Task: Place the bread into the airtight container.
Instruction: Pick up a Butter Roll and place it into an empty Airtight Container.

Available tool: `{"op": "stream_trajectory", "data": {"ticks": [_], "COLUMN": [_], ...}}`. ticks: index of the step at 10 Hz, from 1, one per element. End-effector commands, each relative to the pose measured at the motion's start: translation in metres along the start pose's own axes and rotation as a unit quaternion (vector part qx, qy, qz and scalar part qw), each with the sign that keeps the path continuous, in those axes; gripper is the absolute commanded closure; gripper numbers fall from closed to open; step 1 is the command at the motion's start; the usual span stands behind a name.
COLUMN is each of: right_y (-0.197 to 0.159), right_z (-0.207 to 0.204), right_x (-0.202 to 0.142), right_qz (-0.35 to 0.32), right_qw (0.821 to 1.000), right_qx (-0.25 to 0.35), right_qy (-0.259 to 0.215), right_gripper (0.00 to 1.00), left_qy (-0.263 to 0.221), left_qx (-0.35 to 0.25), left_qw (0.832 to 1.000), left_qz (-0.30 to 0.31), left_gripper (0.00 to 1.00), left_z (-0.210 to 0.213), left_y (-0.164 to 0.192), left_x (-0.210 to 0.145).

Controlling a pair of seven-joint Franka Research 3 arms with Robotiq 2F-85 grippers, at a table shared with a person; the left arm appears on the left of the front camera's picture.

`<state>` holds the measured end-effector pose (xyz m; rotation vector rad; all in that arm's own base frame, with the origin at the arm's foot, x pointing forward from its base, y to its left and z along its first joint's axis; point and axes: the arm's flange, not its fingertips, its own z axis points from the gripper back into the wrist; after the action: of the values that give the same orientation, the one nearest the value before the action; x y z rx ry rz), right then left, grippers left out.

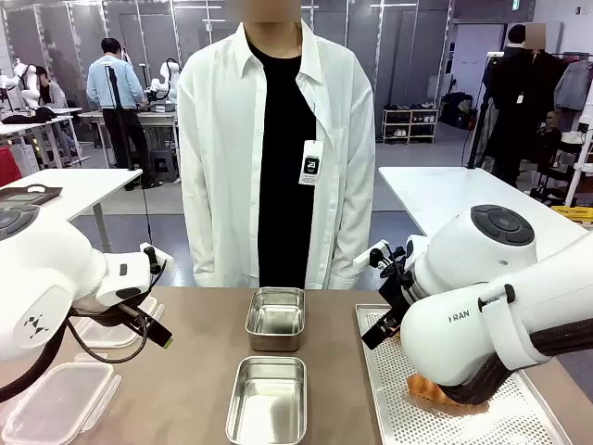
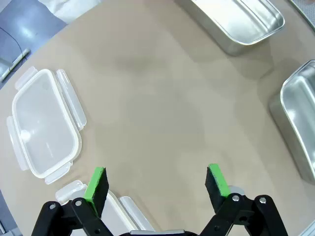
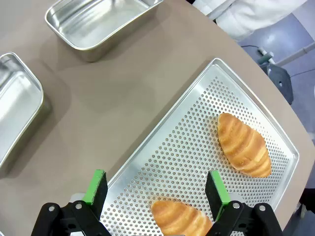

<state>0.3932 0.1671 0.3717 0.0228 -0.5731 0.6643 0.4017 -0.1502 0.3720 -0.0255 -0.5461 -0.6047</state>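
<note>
The left arm [image 1: 56, 278] comes in low from the left side, with its wrist turned inward toward the middle. The left gripper [image 2: 157, 181] points downward, its two fingers [image 2: 97, 181] spread wide apart and nothing between them. The right arm [image 1: 482, 315] reaches in from the right side, bent, its wrist angled toward the middle. The right gripper [image 3: 156, 183] points downward too, jaws standing wide, green pads [image 3: 216, 186] facing each other and gripping nothing.
</note>
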Motion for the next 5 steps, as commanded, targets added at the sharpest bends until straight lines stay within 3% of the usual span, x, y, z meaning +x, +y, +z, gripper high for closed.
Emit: {"op": "stream_trajectory", "data": {"ticks": [1, 5], "right_y": [0.0, 0.0], "right_z": [0.0, 0.0], "right_x": [0.0, 0.0], "right_qz": [0.0, 0.0], "right_qw": [1.0, 1.0], "right_qx": [0.0, 0.0], "right_qy": [0.0, 0.0], "right_gripper": [0.0, 0.0], "left_qy": [0.0, 0.0], "left_qx": [0.0, 0.0], "left_qw": [1.0, 1.0], "left_qz": [0.0, 0.0], "left_gripper": [0.0, 0.0], "left_z": [0.0, 0.0], "left_y": [-0.0003, -0.0003], "left_x": [0.0001, 0.0001]}}
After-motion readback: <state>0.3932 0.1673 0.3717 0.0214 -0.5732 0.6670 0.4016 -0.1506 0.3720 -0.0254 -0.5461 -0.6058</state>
